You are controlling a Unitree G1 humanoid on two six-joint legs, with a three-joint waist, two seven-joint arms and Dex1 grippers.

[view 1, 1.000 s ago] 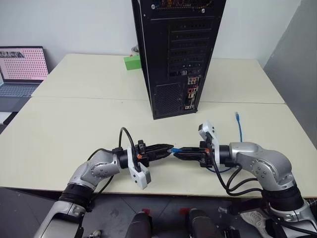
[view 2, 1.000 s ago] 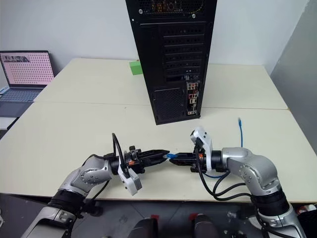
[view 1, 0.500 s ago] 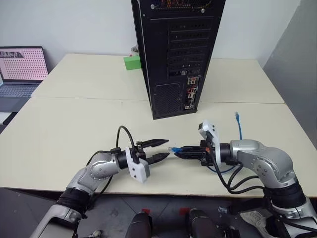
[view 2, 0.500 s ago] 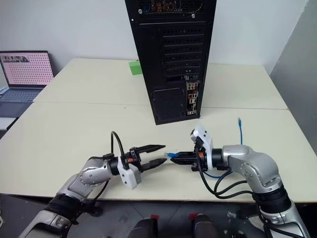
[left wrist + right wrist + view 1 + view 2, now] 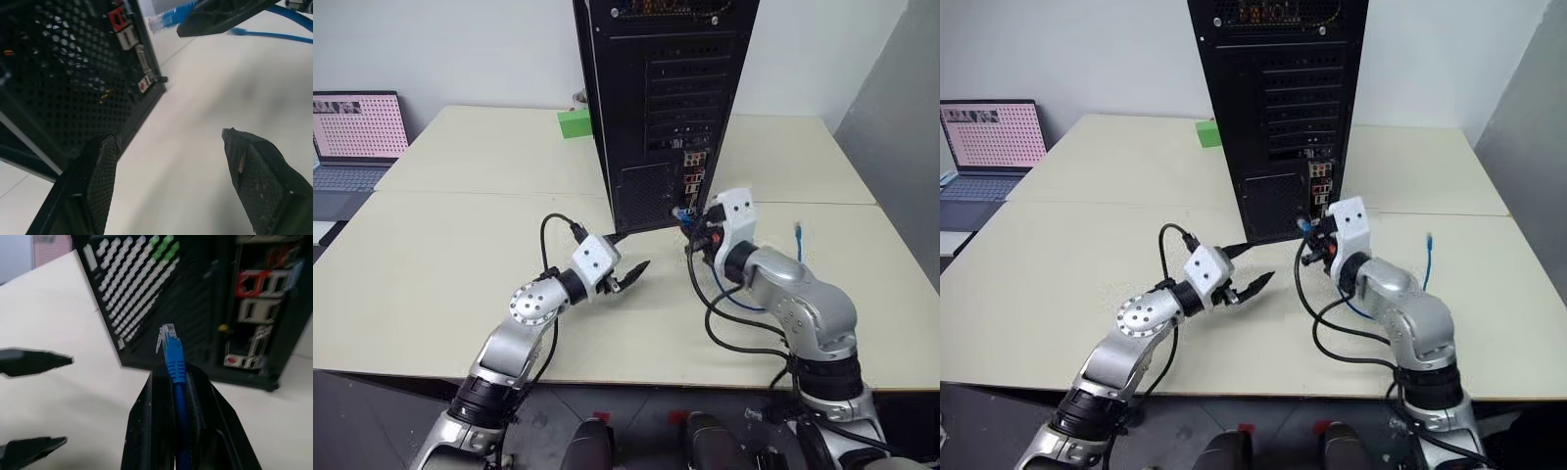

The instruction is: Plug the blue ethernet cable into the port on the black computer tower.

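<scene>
The black computer tower [image 5: 661, 108] stands upright at mid-table, rear panel toward me. The port is somewhere in its cluster of small colourful connectors [image 5: 692, 181]; I cannot single it out. My right gripper [image 5: 691, 221] is shut on the blue ethernet cable [image 5: 175, 364]. Its clear plug [image 5: 167, 337] juts past the fingertips, a short way in front of the lower connectors and apart from them. The rest of the cable loops behind the right arm to its far end [image 5: 798, 232] on the table. My left gripper [image 5: 631, 272] is open and empty, left of the plug.
A green block [image 5: 574, 123] sits behind the tower on its left. An open laptop [image 5: 357, 132] stands at the far left. Black robot wires [image 5: 729, 328] loop on the table by my right arm. Bare tabletop [image 5: 460, 245] spreads to the left.
The left gripper has let go of the plug, opened and rolled over. The right gripper has swung the plug up and forward, from mid-table to the tower's rear panel.
</scene>
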